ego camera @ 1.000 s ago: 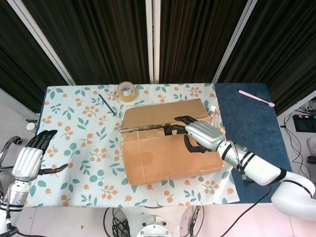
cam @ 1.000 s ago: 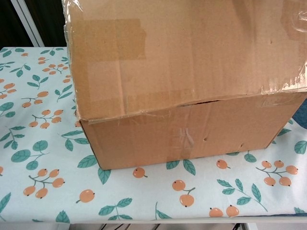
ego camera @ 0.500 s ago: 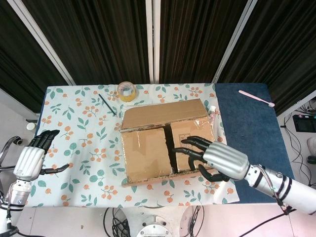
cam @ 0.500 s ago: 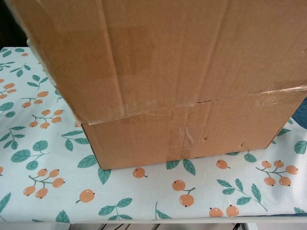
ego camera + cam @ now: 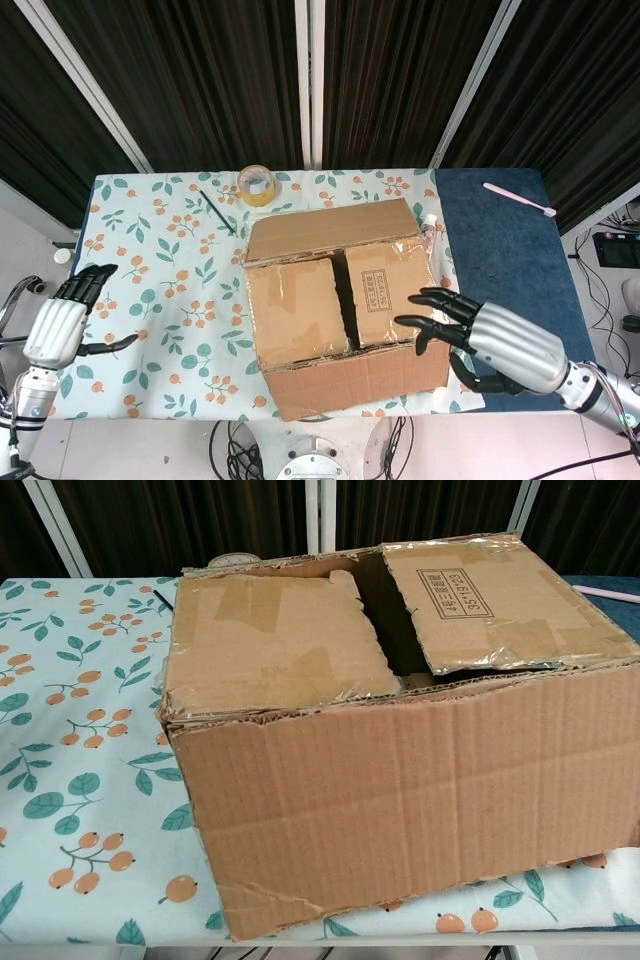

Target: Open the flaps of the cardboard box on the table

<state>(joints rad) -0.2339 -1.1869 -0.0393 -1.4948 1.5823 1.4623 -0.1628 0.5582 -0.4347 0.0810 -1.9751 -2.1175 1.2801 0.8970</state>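
The cardboard box [image 5: 340,300] stands mid-table on the floral cloth. Its far outer flap [image 5: 330,230] lies folded back. Its near outer flap [image 5: 360,375] hangs down over the front wall, filling the lower chest view [image 5: 400,800]. Two inner flaps still cover the top: the left one [image 5: 265,645] and the right one with a printed label [image 5: 490,600], a dark gap between them. My right hand [image 5: 490,340] hovers open at the box's right front corner, fingers spread toward the right inner flap, holding nothing. My left hand [image 5: 60,325] hangs open over the table's left edge.
A roll of yellow tape [image 5: 257,184] and a black pen [image 5: 216,212] lie behind the box to the left. A blue mat [image 5: 500,250] covers the table's right end, with a pink stick [image 5: 520,199] at its far corner. A small white bottle [image 5: 430,220] stands by the box's far right corner.
The near outer flap has swung from lying over the box top down over the front. My right hand has let go of it and drawn back right. The left hand has barely moved.
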